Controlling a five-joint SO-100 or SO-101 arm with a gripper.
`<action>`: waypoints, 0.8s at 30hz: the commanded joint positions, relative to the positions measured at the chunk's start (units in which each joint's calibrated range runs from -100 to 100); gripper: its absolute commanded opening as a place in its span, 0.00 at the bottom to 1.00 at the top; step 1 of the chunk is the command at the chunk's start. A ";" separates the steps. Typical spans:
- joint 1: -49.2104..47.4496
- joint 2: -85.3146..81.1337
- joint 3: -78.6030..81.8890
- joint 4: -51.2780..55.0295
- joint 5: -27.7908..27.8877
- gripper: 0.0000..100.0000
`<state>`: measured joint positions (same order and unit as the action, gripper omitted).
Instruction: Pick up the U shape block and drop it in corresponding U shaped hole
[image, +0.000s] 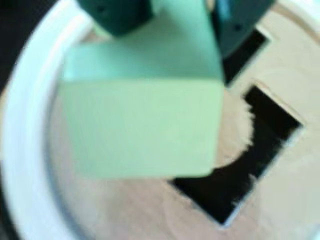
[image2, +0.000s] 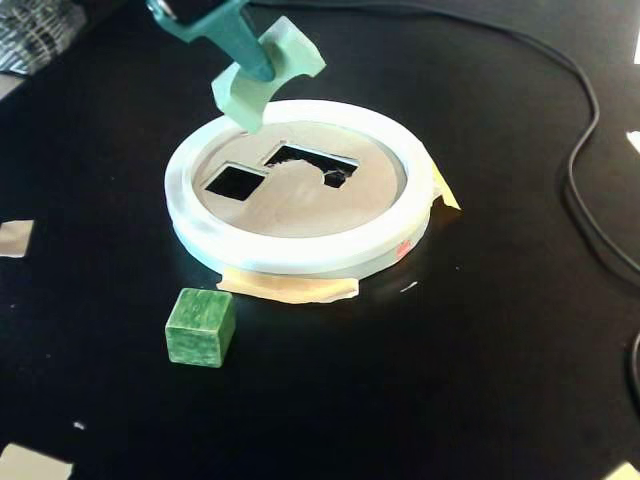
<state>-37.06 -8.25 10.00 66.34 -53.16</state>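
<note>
My dark teal gripper is shut on the U shape block, a pale mint-green piece with a rounded notch. It hangs in the air above the far left rim of the white ring. In the wrist view the block fills the middle, held between the two teal fingers at the top. The U shaped hole is a wide dark cutout with a rounded tab in the tan cardboard disc; in the wrist view the hole lies below and right of the block.
A smaller square cutout lies left of the U hole. A darker green cube sits on the black table in front of the ring. A black cable curves along the right. Tape scraps lie at the left edge.
</note>
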 joint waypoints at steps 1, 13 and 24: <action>-3.76 0.14 -4.54 -0.76 -9.67 0.01; -13.50 16.00 -12.83 -3.47 -20.02 0.01; -9.50 35.70 -28.95 -2.17 -19.68 0.01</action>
<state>-49.15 26.35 -11.96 64.79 -72.11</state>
